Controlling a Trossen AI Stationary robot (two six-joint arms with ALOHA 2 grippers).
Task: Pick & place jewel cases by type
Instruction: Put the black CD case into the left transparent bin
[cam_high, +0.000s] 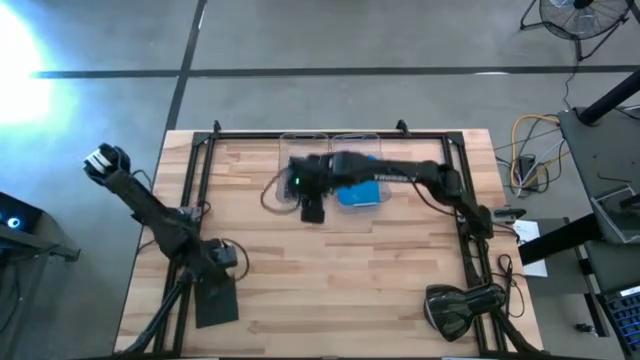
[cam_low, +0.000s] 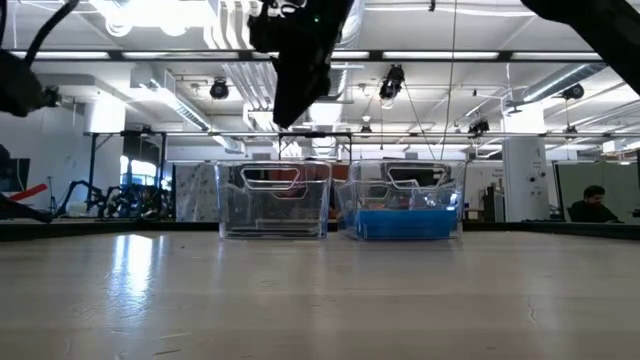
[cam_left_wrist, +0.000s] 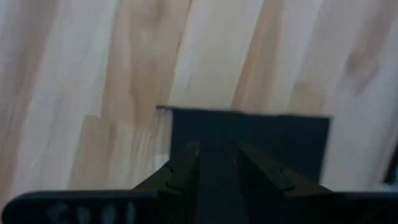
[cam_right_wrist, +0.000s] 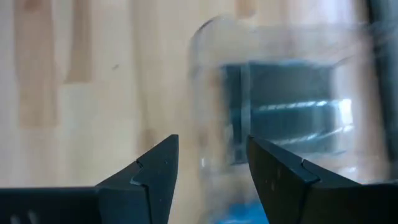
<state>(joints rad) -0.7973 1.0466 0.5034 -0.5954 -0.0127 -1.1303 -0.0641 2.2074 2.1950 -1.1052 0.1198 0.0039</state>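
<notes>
A dark jewel case (cam_high: 216, 302) lies flat on the table near its near left corner, and my left gripper (cam_high: 222, 272) stands over it. In the left wrist view that case (cam_left_wrist: 267, 134) lies under the slightly open left gripper (cam_left_wrist: 217, 165). My right gripper (cam_high: 312, 208) reaches across to the left clear bin (cam_high: 300, 150) and hangs high above it (cam_low: 295, 95). It is open and empty (cam_right_wrist: 211, 162). Below it another dark case (cam_right_wrist: 283, 106) shows through the bin wall. Blue cases (cam_high: 360, 194) lie stacked in the right bin (cam_low: 405, 223). My left gripper comes down slanting over the dark case's far edge, a finger on either side of its middle. The case lies flat on the table. I cannot tell whether the fingertips touch it.
The two clear bins (cam_low: 275, 200) stand side by side at the table's far middle. A black frame rail (cam_high: 200, 180) runs along the left, far and right edges. A cable (cam_high: 270, 192) loops beside the left bin. Bare wood (cam_high: 350, 290) fills the near middle.
</notes>
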